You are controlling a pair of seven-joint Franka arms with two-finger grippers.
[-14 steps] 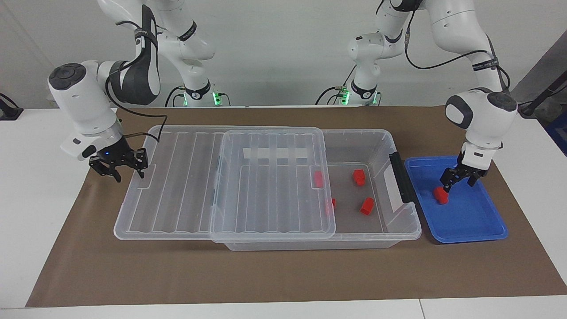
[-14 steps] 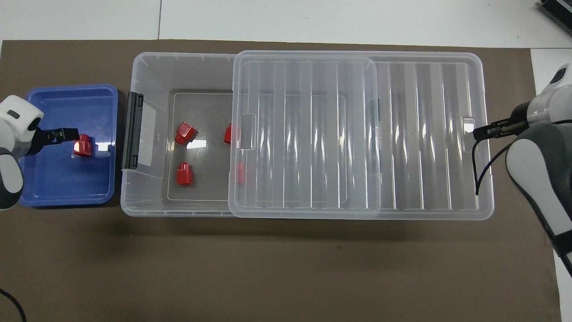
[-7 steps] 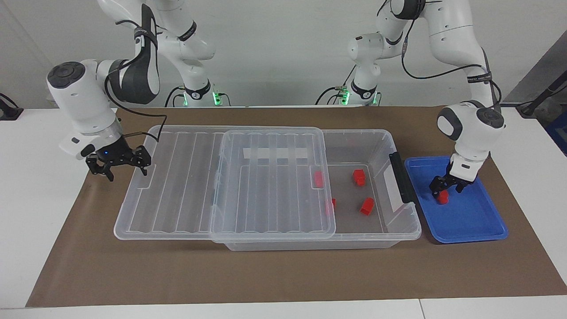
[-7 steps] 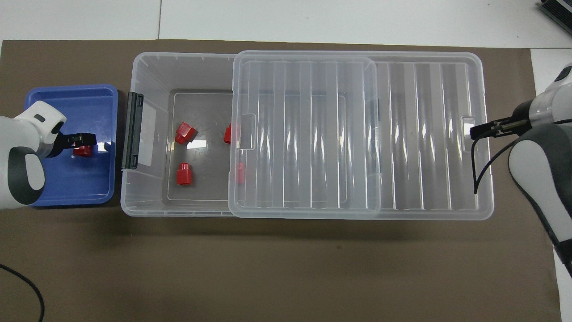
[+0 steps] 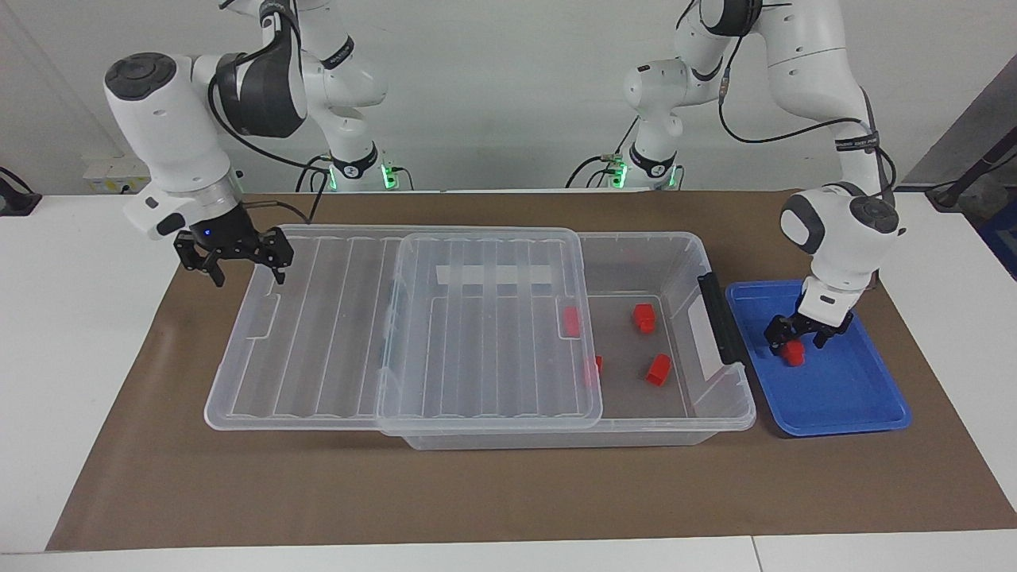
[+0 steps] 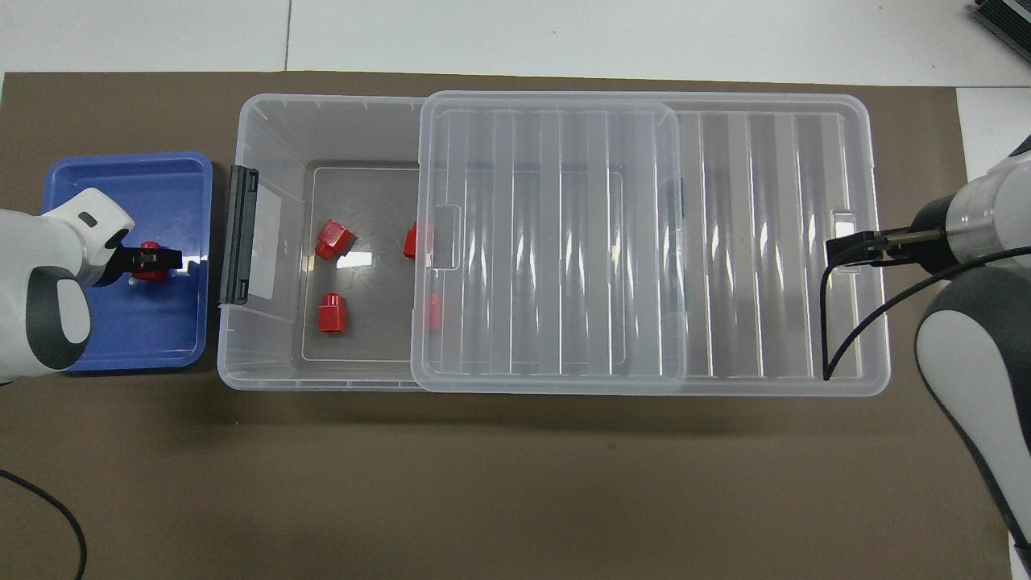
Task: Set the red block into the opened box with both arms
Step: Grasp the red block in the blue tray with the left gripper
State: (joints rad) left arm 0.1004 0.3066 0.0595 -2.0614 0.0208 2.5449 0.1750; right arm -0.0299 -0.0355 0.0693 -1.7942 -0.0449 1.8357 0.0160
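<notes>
Red block (image 5: 792, 354) sits in blue tray (image 5: 842, 397), beside the box (image 5: 699, 262) at the left arm's end of the table. Left gripper (image 5: 797, 343) is down over it, fingers apart, straddling the block, tips at its sides. Right gripper (image 5: 245, 268) hangs with its fingers spread above the slid-back lid (image 5: 334, 334), at its edge, holding nothing. Four more red blocks (image 5: 643, 316) lie in the box, one of them under the lid.

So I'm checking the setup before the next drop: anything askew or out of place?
Nothing stands out. The ribbed clear lid is slid toward the right arm's end, leaving the clear plastic box open over loose red blocks, squarely aligned.
</notes>
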